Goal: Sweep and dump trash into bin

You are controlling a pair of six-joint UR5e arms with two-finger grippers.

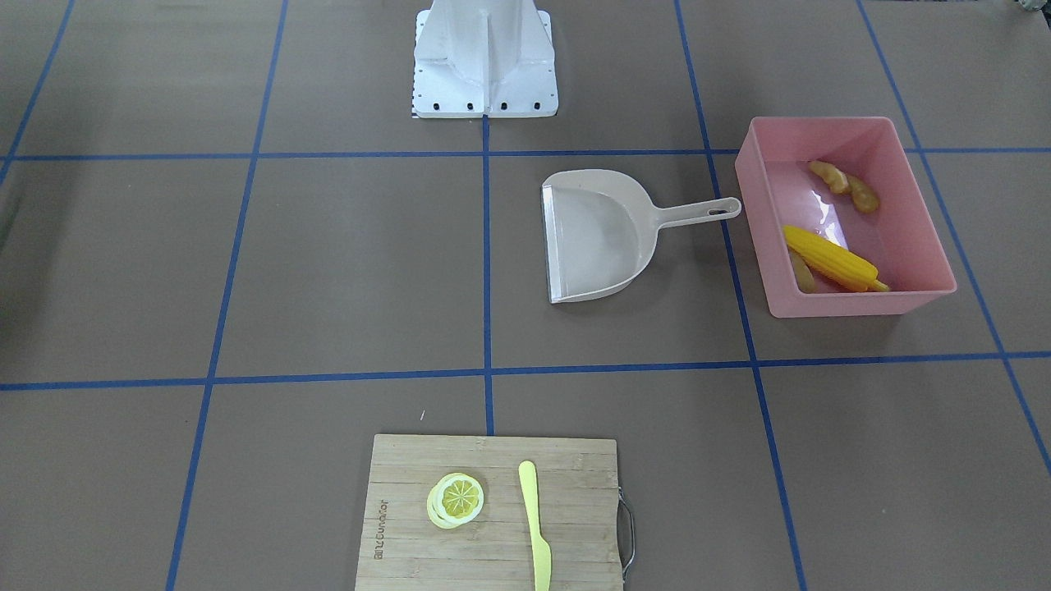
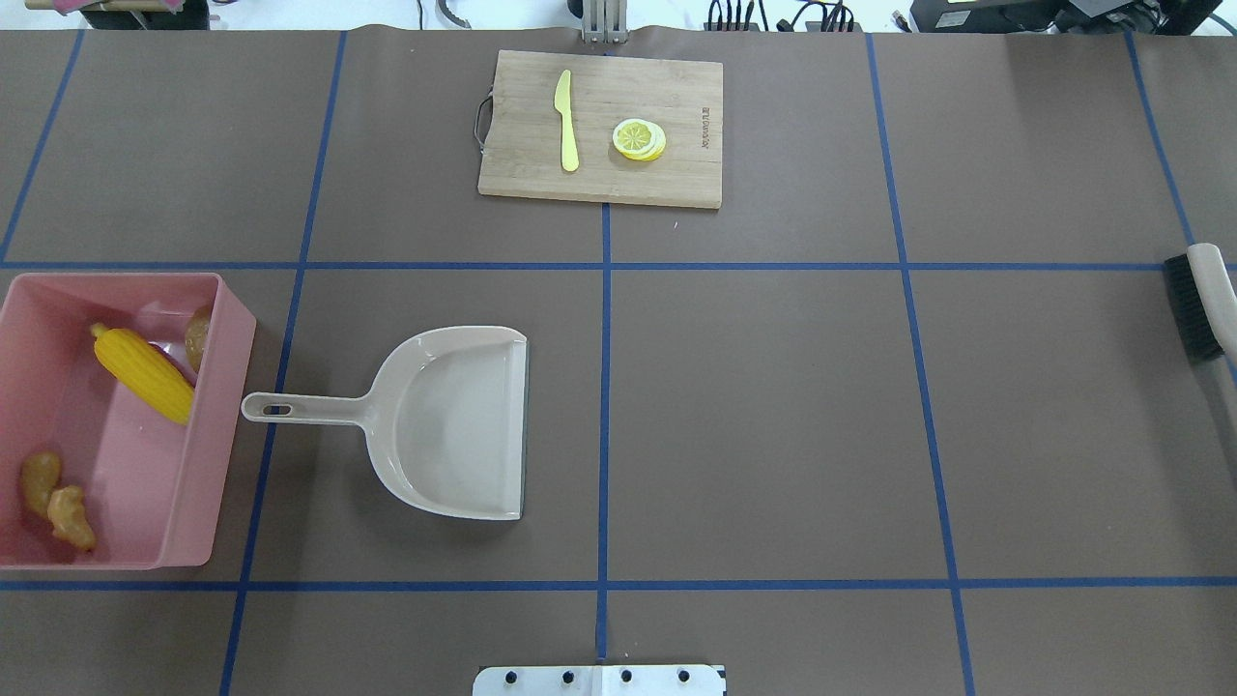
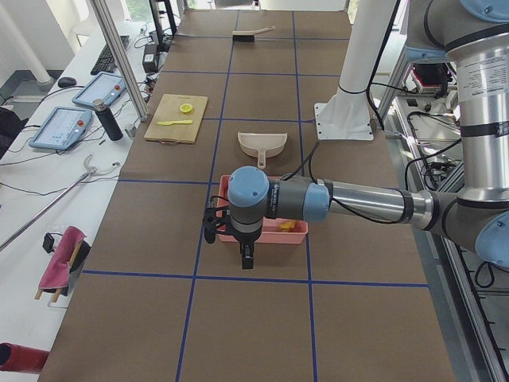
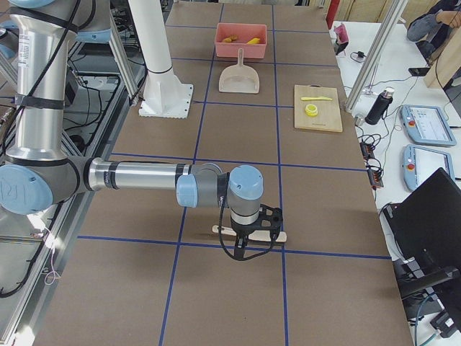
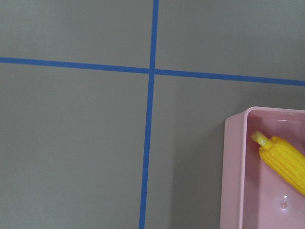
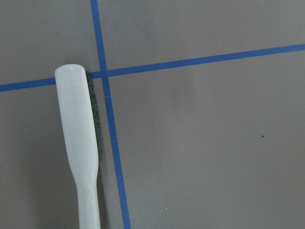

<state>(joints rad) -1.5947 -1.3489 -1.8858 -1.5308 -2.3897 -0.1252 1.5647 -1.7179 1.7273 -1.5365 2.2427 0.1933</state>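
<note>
Your left gripper hangs over bare desk just outside a corner of the pink bin, and your right gripper hovers above the brush lying at the desk's right end; you cannot tell whether either is clenched or released. All the trash lies inside the bin: corn cob, potato and ginger root. The dustpan sits empty beside it, handle toward the bin wall, which suggests the dump is done. The brown desk carries a blue tape grid and a cutting board with lemon slice and knife; a bench with tablets flanks it on one side.
</note>
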